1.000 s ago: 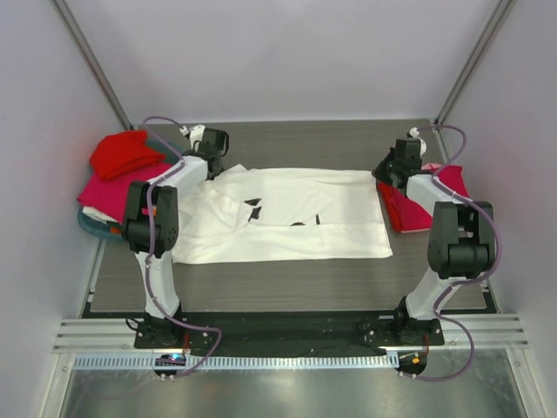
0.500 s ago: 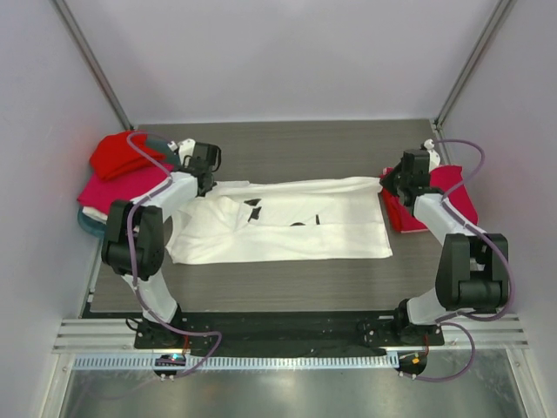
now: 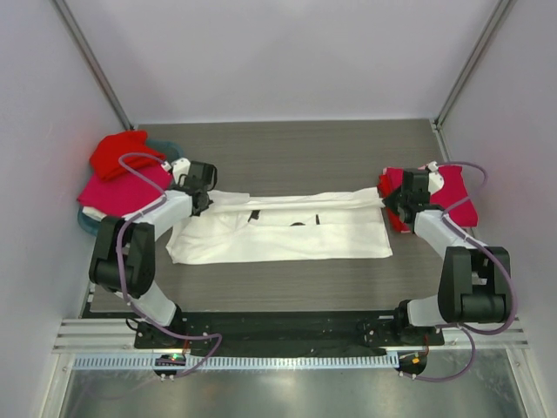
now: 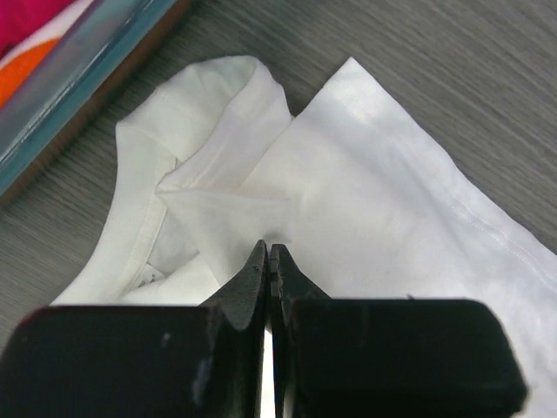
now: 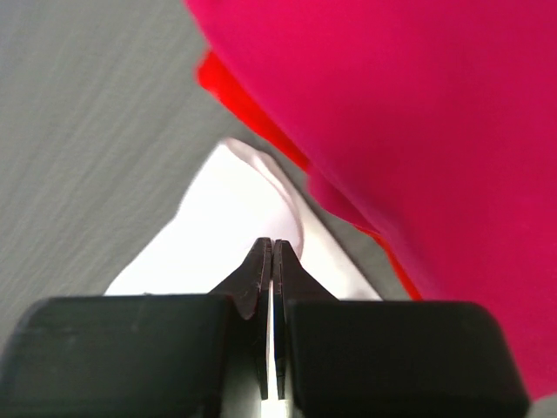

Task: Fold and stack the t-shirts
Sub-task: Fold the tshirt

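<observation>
White t-shirt (image 3: 287, 235) lies across mid surface (image 3: 296, 144), far edge pinched at both ends: left tool (image 4: 269, 257) and right tool (image 5: 272, 252) clamped on cloth. Light, limp, slippery cotton; likely best gripped at edge corners, deep bite.

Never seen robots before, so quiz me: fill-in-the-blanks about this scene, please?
1. The shirt spread across the table is ___.
2. Both arms' jaws are ___ on it.
3. The basket sits on the robot's ___ side.
4. The pink shirt by the right arm lies on a ___ one.
Missing: white, shut, left, red.
</observation>
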